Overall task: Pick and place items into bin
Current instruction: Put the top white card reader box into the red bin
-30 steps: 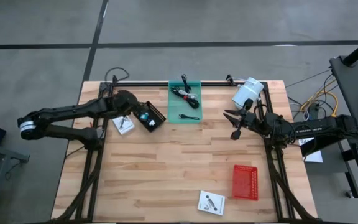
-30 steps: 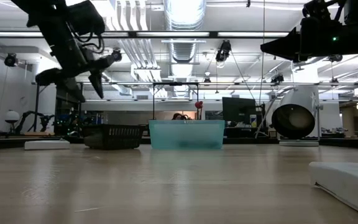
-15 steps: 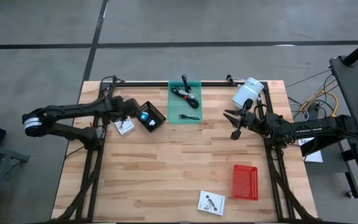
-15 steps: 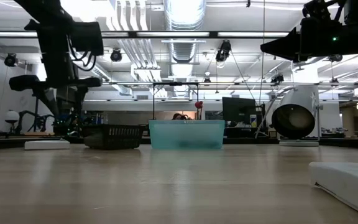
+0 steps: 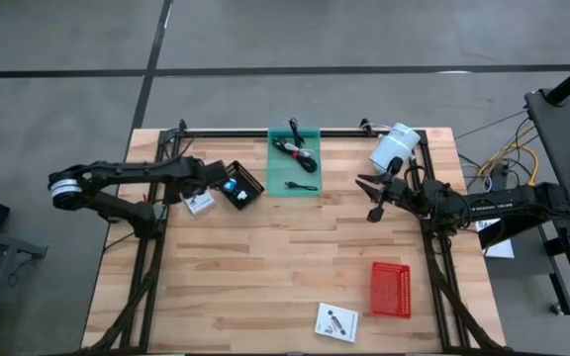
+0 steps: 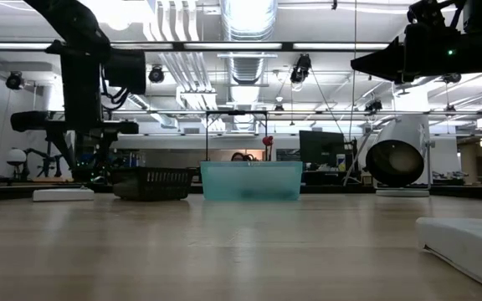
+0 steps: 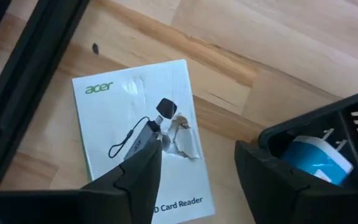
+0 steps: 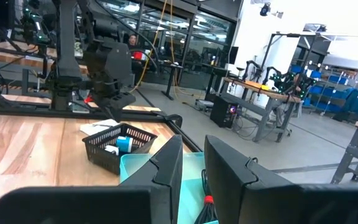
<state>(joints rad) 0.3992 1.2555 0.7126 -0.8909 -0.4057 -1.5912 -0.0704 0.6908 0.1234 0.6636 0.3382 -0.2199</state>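
Showing a pale wood bench (image 5: 265,257) on a grey floor, in a workshop with ceiling ducts. The left gripper (image 7: 194,165), fingers apart, hovers over a white packet (image 7: 143,143) printed "acer" and "Card Reader" (beside a black basket (image 5: 239,185)). A cable (image 5: 295,148) lies in the teal bin (image 5: 275,168). The right gripper (image 5: 372,196) waits, nearly closed, empty.
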